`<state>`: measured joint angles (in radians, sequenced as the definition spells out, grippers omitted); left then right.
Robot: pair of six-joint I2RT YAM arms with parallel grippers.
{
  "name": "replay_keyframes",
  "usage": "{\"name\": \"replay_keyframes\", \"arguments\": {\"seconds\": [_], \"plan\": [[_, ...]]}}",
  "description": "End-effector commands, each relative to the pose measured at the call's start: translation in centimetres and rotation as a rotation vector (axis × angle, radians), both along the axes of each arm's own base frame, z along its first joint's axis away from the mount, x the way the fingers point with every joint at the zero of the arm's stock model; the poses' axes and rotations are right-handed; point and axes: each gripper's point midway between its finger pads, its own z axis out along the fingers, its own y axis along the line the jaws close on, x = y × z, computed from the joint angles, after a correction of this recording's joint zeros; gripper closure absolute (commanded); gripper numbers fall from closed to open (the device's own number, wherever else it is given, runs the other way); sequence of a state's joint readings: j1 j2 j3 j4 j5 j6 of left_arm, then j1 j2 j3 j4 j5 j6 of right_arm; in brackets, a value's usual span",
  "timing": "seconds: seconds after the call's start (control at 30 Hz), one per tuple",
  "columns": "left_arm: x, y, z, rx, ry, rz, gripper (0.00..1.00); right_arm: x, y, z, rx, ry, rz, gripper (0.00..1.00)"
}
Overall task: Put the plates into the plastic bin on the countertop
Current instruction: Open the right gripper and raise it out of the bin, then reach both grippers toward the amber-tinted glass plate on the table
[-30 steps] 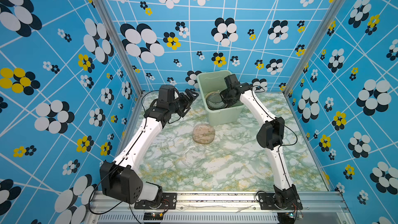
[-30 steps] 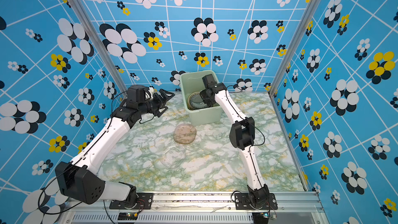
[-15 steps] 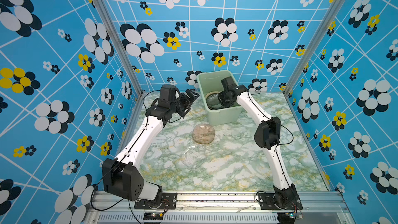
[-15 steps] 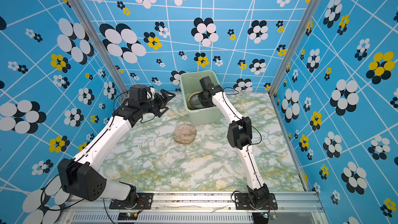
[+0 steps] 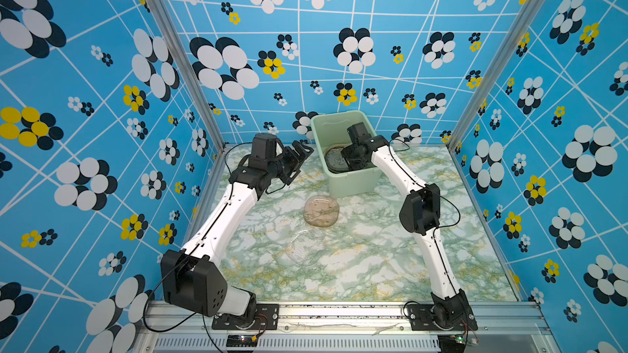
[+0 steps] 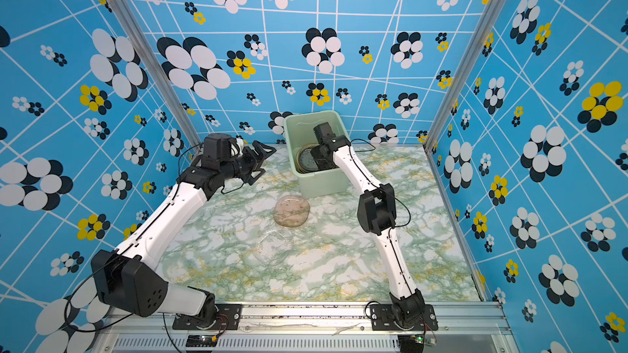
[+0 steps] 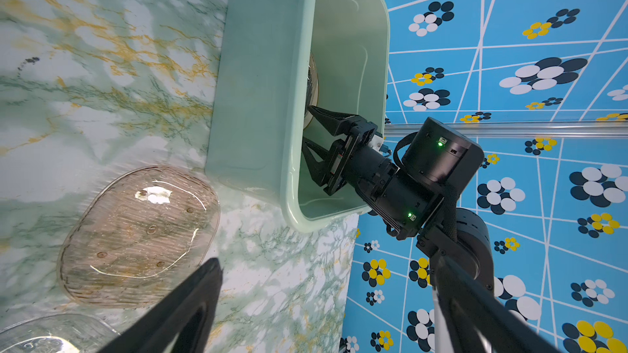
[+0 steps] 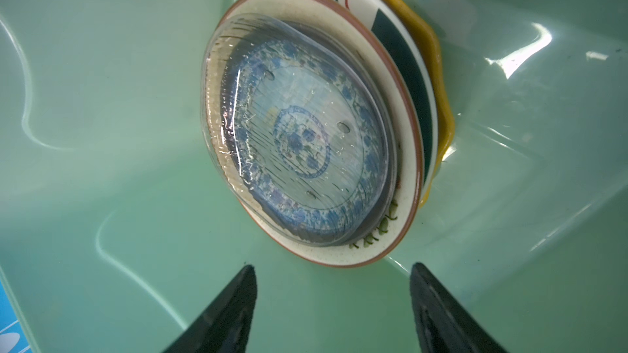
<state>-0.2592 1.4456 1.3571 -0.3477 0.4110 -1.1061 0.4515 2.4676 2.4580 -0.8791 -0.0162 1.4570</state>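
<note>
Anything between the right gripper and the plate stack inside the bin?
No. In the right wrist view only bare plastic bin surface lies between the open right gripper and the plate stack.

Bright, even light fills both top views, with only faint shadows; walls bow toward the frame edges. In the wrist views white glare streaks the bin and brown plate; the right hand is sharp.

The plastic bin stands at the counter's 12 o'clock, with a stack of plates inside and the right tool over them. The middle plate lies at the bin's 6 o'clock, the front plate at that plate's 7 o'clock. The left tool hangs at the bin's 9 o'clock.
</note>
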Motion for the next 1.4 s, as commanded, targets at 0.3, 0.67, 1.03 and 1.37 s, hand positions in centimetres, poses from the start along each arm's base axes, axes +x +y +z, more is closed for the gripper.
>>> {"name": "replay_keyframes", "arguments": {"seconds": [0.3, 0.67, 1.03, 1.37], "plan": [[-2.6, 2.2, 3.7, 0.201, -0.126, -0.048, 0.01, -0.2, -1.1, 8.0, -0.034, -0.149, 0.049, 0.20], [-12.9, 5.2, 4.9, 0.420, -0.183, -0.183, 0.01, -8.8, -1.4, 20.9, -0.247, -0.363, 0.331, 0.12], [-18.3, 4.9, -1.6, 0.465, -0.037, -0.395, 0.01, -22.3, 4.6, 19.6, -0.118, -0.463, 0.767, 0.14], [-13.5, 3.5, -6.1, 0.401, -0.076, -0.355, 0.01, -28.1, -0.4, 10.0, -0.019, -0.457, 0.628, 0.17]]}}
